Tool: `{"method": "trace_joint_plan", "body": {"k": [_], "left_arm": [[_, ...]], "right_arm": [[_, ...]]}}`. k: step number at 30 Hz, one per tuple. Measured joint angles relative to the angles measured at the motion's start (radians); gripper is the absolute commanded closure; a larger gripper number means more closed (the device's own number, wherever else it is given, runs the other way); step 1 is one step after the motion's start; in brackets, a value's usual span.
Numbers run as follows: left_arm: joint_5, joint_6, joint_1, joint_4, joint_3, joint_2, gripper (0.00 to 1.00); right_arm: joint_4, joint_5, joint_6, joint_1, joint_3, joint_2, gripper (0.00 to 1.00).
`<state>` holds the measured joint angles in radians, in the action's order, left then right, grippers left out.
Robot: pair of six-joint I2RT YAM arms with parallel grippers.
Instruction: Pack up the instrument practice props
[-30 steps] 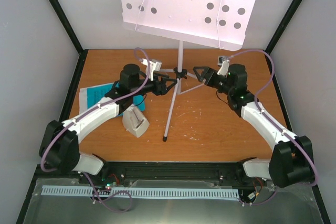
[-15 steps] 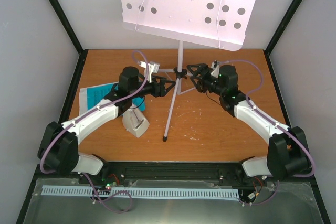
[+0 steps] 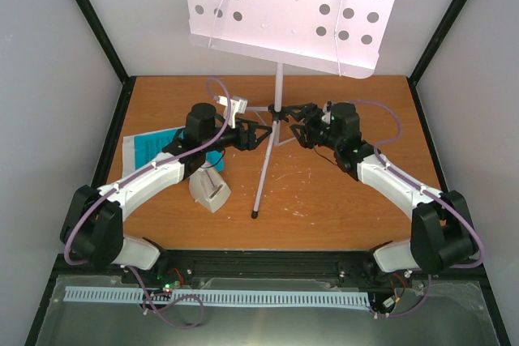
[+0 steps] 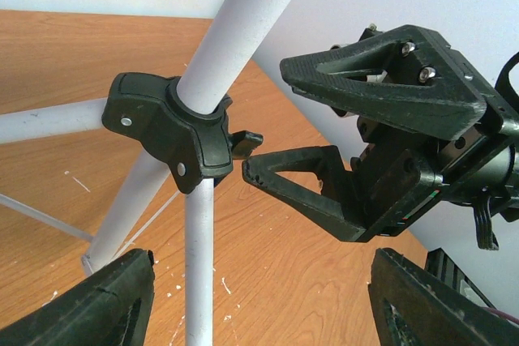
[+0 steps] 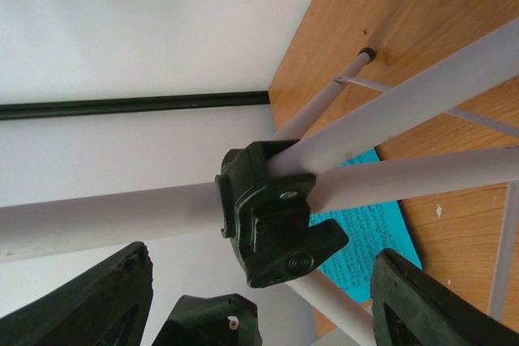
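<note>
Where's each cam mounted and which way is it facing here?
Top external: above and behind the arm bases, looking down at the table; both arms and the music stand show.
Left wrist: on the left arm, facing the stand's black tripod collar; own fingertips at bottom corners, right gripper opposite.
Right wrist: faces that collar from the other side; own fingertips at bottom corners, a cyan booklet behind.
Shared: both wrist views hold the collar.

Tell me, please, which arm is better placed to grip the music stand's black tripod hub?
Probably right: the open right tool has the hub centred between its fingers in its wrist view; the left tool, also open, sees it off-centre.
</note>
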<state>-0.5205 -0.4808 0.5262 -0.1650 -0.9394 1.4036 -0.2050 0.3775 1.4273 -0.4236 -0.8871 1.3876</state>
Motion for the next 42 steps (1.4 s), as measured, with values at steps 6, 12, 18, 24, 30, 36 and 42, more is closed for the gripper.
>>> {"method": "trace_joint_plan", "body": {"k": [6, 12, 18, 24, 30, 36, 42], "left_arm": [[-0.006, 0.000, 0.000, 0.000, 0.000, 0.002, 0.27], [-0.008, 0.000, -0.001, 0.000, 0.000, 0.002, 0.27], [-0.008, 0.000, -0.001, 0.000, 0.000, 0.002, 0.27], [-0.011, 0.000, -0.001, 0.000, 0.000, 0.002, 0.27], [-0.012, 0.000, -0.001, 0.000, 0.000, 0.002, 0.27], [-0.014, 0.000, -0.001, 0.000, 0.000, 0.002, 0.27], [-0.018, 0.000, -0.001, 0.000, 0.000, 0.002, 0.27]], "right_arm": [[0.003, -0.021, 0.032, -0.011, 0.003, 0.000, 0.52], [-0.002, -0.029, 0.063, -0.018, 0.009, 0.001, 0.51], [-0.015, -0.041, 0.098, -0.027, 0.014, 0.002, 0.62], [-0.034, -0.051, 0.130, -0.032, 0.021, 0.021, 0.62], [-0.048, -0.055, 0.144, -0.033, 0.025, 0.023, 0.75], [-0.051, -0.053, 0.151, -0.038, 0.025, 0.023, 0.82], [-0.060, -0.060, 0.152, -0.038, 0.034, 0.023, 0.74]]}}
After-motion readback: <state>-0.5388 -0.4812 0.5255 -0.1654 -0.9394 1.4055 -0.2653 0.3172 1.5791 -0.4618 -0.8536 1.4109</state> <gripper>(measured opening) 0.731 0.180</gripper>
